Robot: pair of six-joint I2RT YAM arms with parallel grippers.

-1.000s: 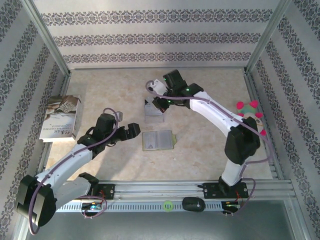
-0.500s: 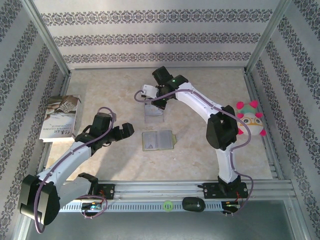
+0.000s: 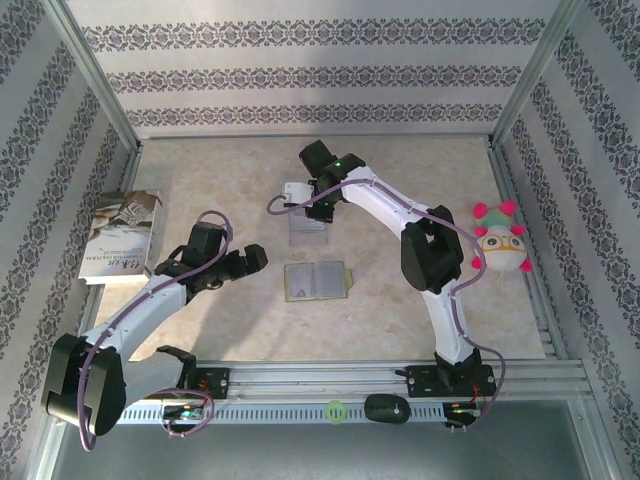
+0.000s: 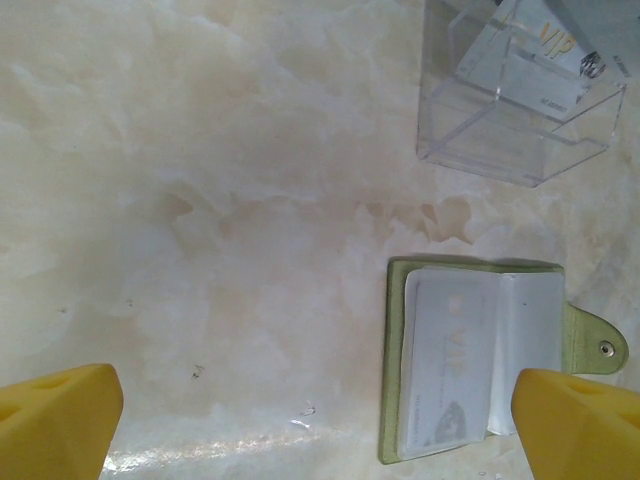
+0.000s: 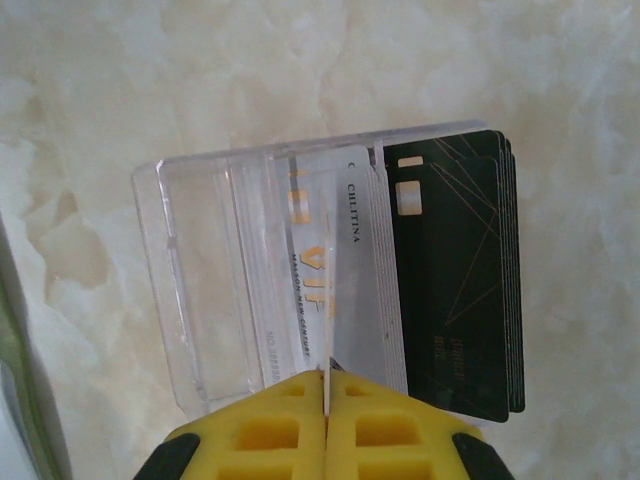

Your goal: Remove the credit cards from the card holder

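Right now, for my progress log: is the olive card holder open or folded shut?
Open. The card holder lies spread flat, both clear-pocket faces up, snap tab out sideways, a pale card inside.

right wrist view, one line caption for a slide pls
Right gripper, shut on a credit card seen edge-on, hovers over a clear box stacked with silver and black cards.

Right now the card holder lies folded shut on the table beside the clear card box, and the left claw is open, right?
Not quite: the card holder lies open, clear pockets facing up, as the left wrist view shows. It is on the table beside the clear card box, and the left claw is open.
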